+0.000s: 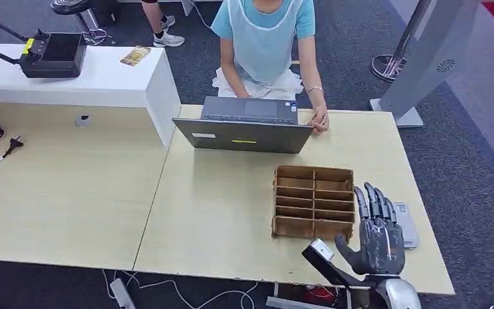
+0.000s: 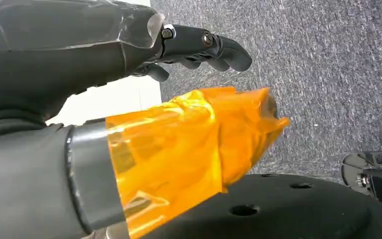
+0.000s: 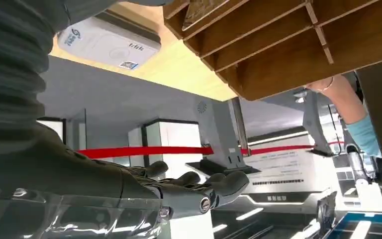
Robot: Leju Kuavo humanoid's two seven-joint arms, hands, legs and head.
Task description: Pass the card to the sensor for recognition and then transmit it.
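Desk (image 1: 219,219): light wood; one of it carries the task's things.
Laptop (image 1: 244,132): one, at the far edge, a person's hand (image 1: 320,120) beside it.
Card rack (image 1: 313,201): one brown divided box, two columns of slots; whether any slot holds a card cannot be told.
Right hand (image 1: 378,233): raised over the desk's near edge, fingers spread and straight, holding nothing.
Sensor (image 1: 406,224): one flat grey reader, just beyond the right hand, partly hidden by it.
Left hand (image 2: 199,47): hangs over the carpet, fingers loosely curled, holding nothing.
Risk: reaching into a narrow slot, the spread fingers may catch the dividers and shove the light rack; a thin card could slip.
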